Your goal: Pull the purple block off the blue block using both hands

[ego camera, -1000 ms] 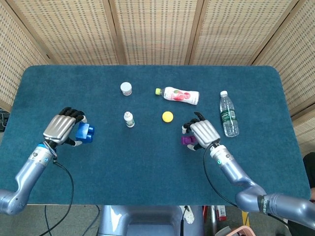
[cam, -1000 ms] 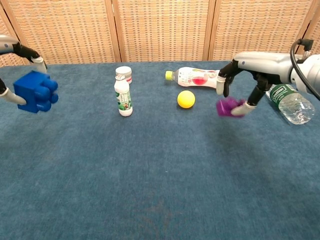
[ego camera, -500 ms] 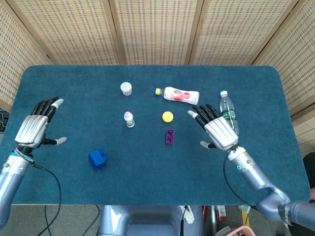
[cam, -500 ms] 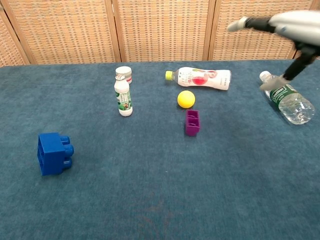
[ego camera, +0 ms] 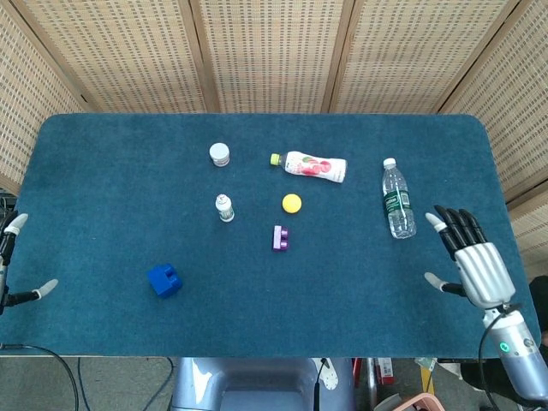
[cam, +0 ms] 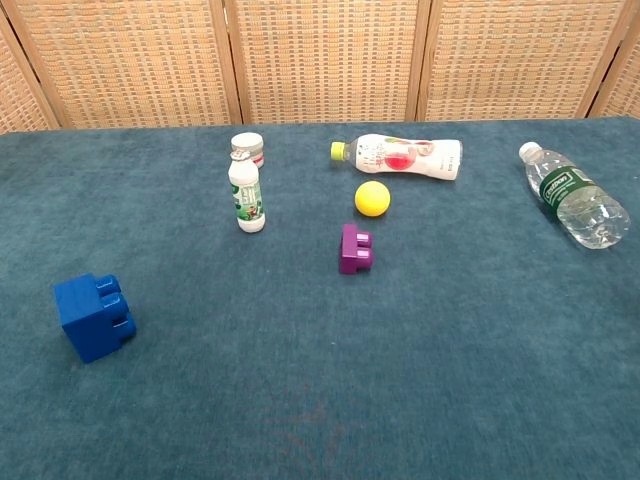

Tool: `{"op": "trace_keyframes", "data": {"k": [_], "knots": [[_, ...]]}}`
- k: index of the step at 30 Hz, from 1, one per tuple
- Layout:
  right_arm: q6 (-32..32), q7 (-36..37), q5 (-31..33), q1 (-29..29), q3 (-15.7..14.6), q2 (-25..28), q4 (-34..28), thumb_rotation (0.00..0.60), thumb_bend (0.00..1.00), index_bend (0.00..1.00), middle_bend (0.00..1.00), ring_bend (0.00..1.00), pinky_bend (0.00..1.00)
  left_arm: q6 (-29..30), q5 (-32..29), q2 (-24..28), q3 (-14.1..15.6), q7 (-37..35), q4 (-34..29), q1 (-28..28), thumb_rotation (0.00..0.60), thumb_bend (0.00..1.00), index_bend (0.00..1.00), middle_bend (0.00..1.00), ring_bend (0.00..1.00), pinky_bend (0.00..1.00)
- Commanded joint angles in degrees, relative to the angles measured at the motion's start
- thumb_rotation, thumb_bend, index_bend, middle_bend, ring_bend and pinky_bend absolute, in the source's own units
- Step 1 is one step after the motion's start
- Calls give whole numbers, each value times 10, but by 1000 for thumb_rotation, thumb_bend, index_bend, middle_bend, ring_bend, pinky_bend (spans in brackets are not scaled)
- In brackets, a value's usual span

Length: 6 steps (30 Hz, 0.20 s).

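My two hands have pulled right back to the table's edges. My right hand [ego camera: 475, 261] hangs by the right rim with its fingers spread wide and nothing in them; my left hand [ego camera: 10, 261] has slipped almost out of the head view at the far left, only a couple of splayed fingertips showing, apart and empty too (the chest view shows neither hand at all).

A second ago I was gripping one block in each hand; half a second ago both were already loose on the dark blue felt table [ego camera: 103, 154]. Now the small purple plastic block [ego camera: 280, 237] lies near the middle of the table, just in front of the yellow ball [ego camera: 292, 203], resting on its side with its studs pointing sideways, having rolled a little since I let go. The chunky blue plastic block [ego camera: 163, 279] sits well apart from it toward my left front, also shifted slightly.

They no longer touch, so I judge the pulling-apart done, with only my withdrawal left.
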Motion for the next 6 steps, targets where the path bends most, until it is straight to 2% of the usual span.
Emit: {"op": "trace_keyframes", "data": {"k": [1,6], "knots": [[42,-8,21,-54,-16,7,-23,600,0,0,0,0,0,21,24,-14,10,8,18,20,600,0,0,0,0,0],[47,-22,33,-79,-12,14,-50,600,0,0,0,0,0,34,56,-36,10,3,50,34,600,0,0,0,0,0]]}}
